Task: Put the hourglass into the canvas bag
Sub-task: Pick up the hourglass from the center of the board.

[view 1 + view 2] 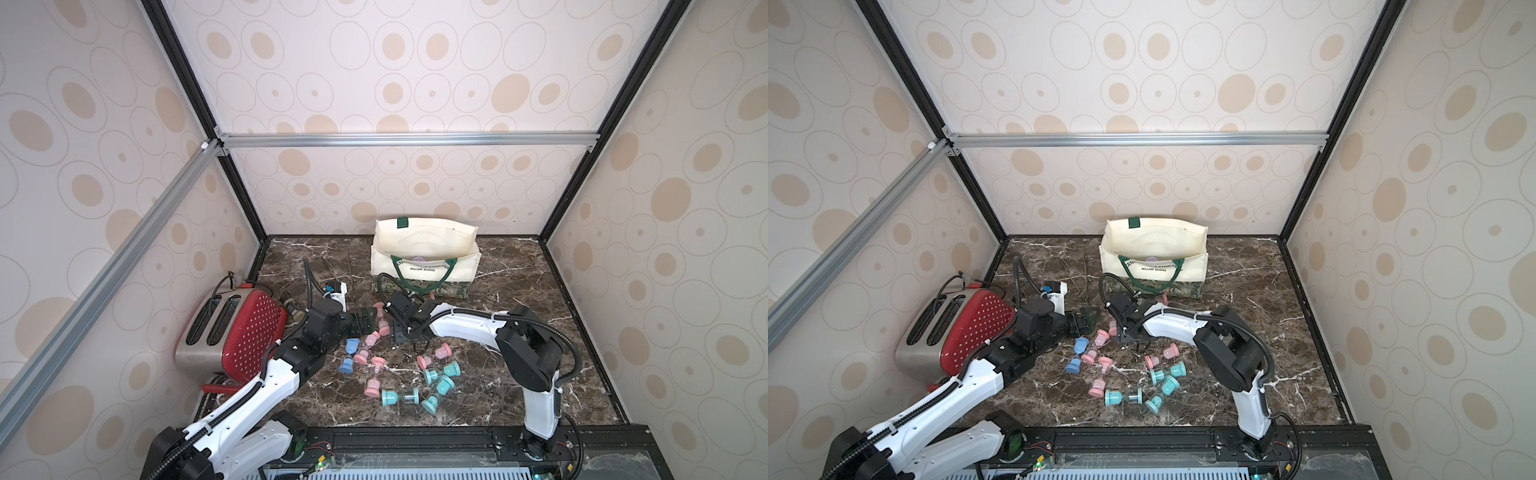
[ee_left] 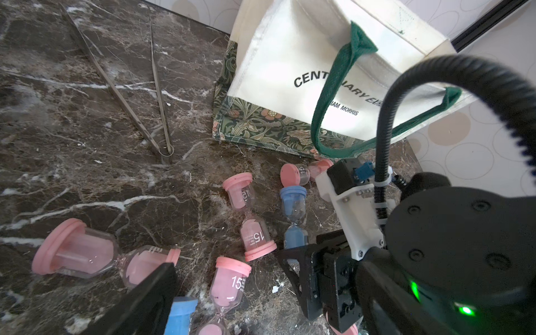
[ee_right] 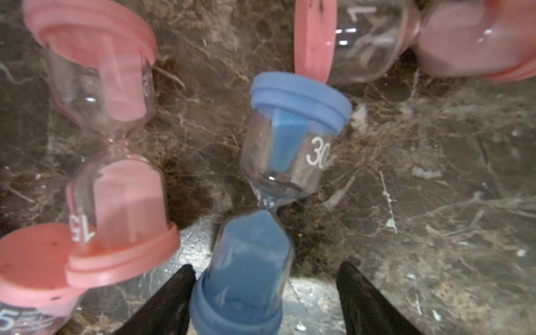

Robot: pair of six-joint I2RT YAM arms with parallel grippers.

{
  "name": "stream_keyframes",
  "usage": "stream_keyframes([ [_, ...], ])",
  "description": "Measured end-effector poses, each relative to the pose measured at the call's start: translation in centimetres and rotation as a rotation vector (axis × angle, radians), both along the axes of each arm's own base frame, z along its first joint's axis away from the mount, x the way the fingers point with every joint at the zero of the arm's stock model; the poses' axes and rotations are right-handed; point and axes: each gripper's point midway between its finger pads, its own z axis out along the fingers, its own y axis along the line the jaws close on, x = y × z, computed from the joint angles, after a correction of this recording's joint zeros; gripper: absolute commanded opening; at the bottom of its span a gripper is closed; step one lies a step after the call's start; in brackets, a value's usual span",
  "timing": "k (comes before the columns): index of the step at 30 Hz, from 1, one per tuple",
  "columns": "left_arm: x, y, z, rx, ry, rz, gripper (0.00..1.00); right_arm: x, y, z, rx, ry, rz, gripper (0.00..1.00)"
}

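Watching the blue hourglass [image 3: 290,139] marked 30, lying on its side on the counter [image 1: 519,291], well short of the canvas bag [image 1: 457,266] and not yet lifted. Seeing the right pincer [image 3: 266,265] standing fairly wide around the cap of its sand-filled bulb, 1 finger [image 3: 171,295] just beside that cap, the other apart, gripping nothing yet. Risking a squirt-out: catching slick, rounded glass near 1 end instead of the middle, likely tipping or spinning it on the way up. Fearing for the thin neck under any knock. Crowding in: 1 pink hourglass [image 3: 116,174] just beside the near finger, likely getting shoved or pinched; another pink hourglass [image 3: 362,37] seemingly touching the opposite blue cap, likely getting dragged along. Noting the left pincer [image 1: 365,322] hovering close by, looking wide with both fingers showing in its wrist view, threatening an arm clash. Further out, eyeing the green handle [image 2: 332,84] drooping across the bag's front, ready for snagging a delivery. Leaving the teal hourglasses [image 1: 445,384], tweezers [image 2: 166,150] and red toaster [image 1: 249,332] off the likely path.
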Motion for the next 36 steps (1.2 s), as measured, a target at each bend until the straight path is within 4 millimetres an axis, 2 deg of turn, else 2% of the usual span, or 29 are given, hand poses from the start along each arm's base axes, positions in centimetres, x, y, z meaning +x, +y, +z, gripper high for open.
stream_keyframes([
  [5, 0.1, -0.3, -0.3, -0.001, 0.010, -0.010, 0.97, -1.3, -2.3, -0.3, -0.064, 0.020, -0.002, 0.73],
  [9, 0.2, -0.4, 0.0, -0.007, -0.002, -0.012, 0.98, -1.8, -1.4, -0.3, -0.012, 0.054, 0.016, 0.78],
  [14, 0.5, -0.5, 0.8, -0.010, -0.020, -0.013, 0.97, -1.7, -0.8, -0.2, 0.009, 0.060, 0.020, 0.78],
  [30, 1.1, -0.8, 1.2, 0.000, -0.023, -0.018, 0.98, 0.3, -1.7, -1.0, -0.061, 0.015, 0.025, 0.56],
  [36, 1.2, -0.9, 1.4, -0.002, -0.026, -0.019, 0.97, 0.4, -1.4, -1.2, -0.047, 0.018, 0.029, 0.55],
])
